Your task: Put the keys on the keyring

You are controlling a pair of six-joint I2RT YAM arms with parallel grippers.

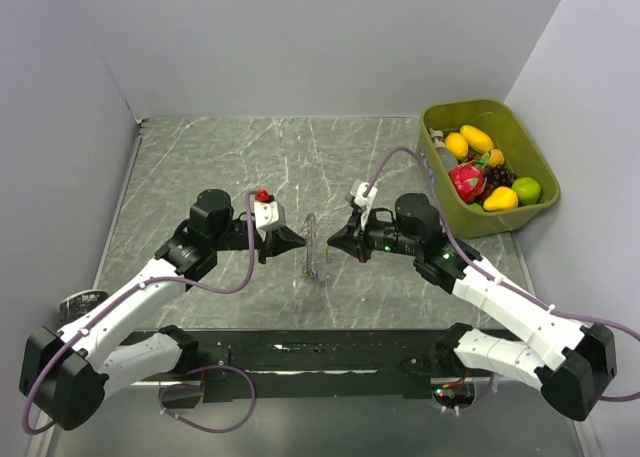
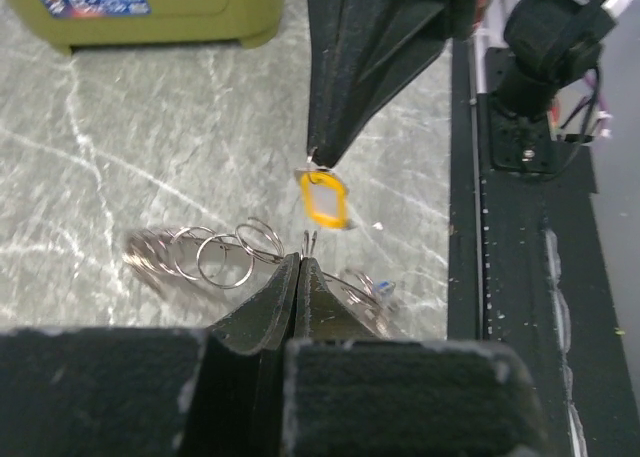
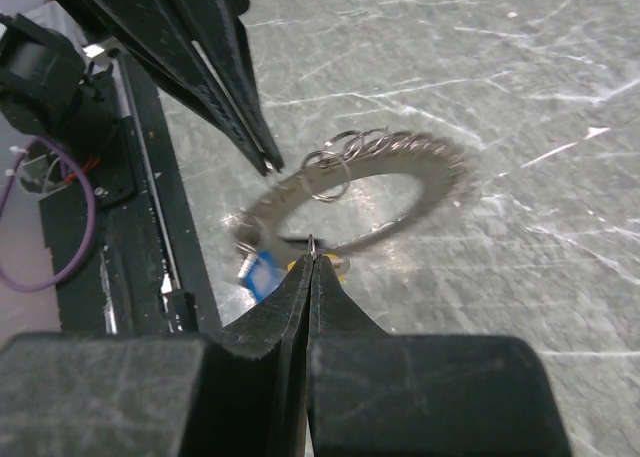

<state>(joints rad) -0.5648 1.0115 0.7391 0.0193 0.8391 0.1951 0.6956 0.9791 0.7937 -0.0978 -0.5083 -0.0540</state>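
The keyring [image 1: 312, 245] hangs edge-on between my two grippers above the marble table. My left gripper [image 1: 303, 240] is shut on its thin wire, which pokes out of the closed tips [image 2: 301, 260]. Several small split rings [image 2: 200, 252] are strung along the keyring [image 3: 420, 192]. My right gripper [image 1: 331, 245] faces it from the other side. It is shut [image 3: 313, 260] on the little loop of a yellow-tagged key [image 2: 322, 199], which dangles right at the keyring. A blue-tagged key [image 3: 260, 273] hangs low on the ring, beside the yellow tag [image 3: 338, 268].
A green bin [image 1: 535, 162] with toy fruit stands at the back right of the table. The black base rail [image 1: 300, 355] runs along the near edge. A small roll [image 1: 80, 302] lies by the left edge. Grey walls close the table in.
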